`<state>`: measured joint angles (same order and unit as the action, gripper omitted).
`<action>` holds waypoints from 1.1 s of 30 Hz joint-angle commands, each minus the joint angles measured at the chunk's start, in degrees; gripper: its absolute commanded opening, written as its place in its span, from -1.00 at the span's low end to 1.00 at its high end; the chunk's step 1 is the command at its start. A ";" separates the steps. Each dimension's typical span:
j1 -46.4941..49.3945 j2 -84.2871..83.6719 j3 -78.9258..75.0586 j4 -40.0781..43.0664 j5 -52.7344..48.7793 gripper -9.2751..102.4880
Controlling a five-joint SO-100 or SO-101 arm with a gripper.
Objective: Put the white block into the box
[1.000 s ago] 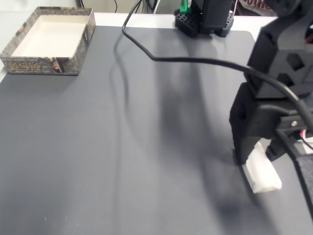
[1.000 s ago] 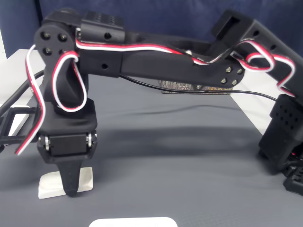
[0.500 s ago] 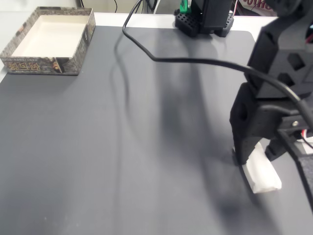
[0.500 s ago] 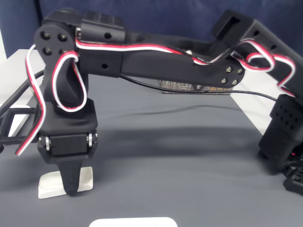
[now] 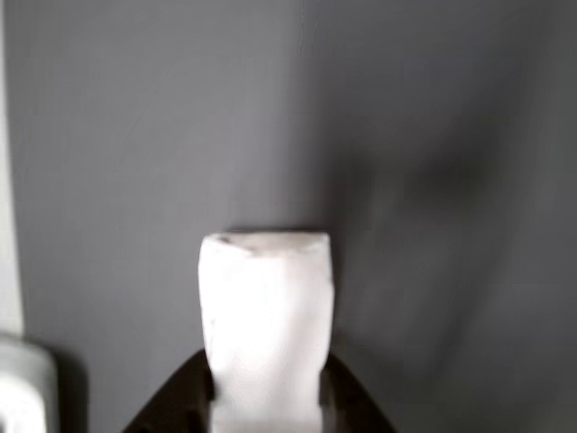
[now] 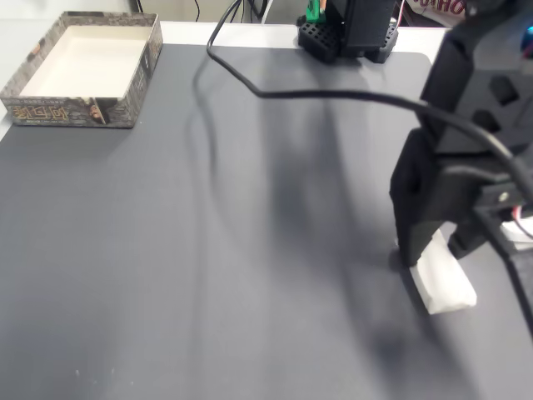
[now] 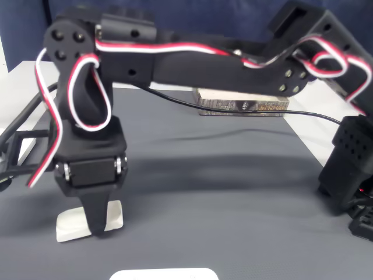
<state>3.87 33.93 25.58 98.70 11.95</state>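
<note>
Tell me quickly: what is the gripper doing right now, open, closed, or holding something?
Gripper: closed on the white block, fingers on both of its sides in the other view.

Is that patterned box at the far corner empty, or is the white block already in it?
Empty. In a fixed view the box shows only its bare cream floor, and the white block lies across the mat between the gripper fingers.
</note>
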 commanded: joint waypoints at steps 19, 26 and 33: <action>3.87 30.41 23.20 0.44 1.32 -0.86; 6.86 38.41 32.78 0.44 3.34 -0.86; 13.01 49.66 44.65 0.26 6.06 -0.86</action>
<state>12.83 73.21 66.53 98.88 16.88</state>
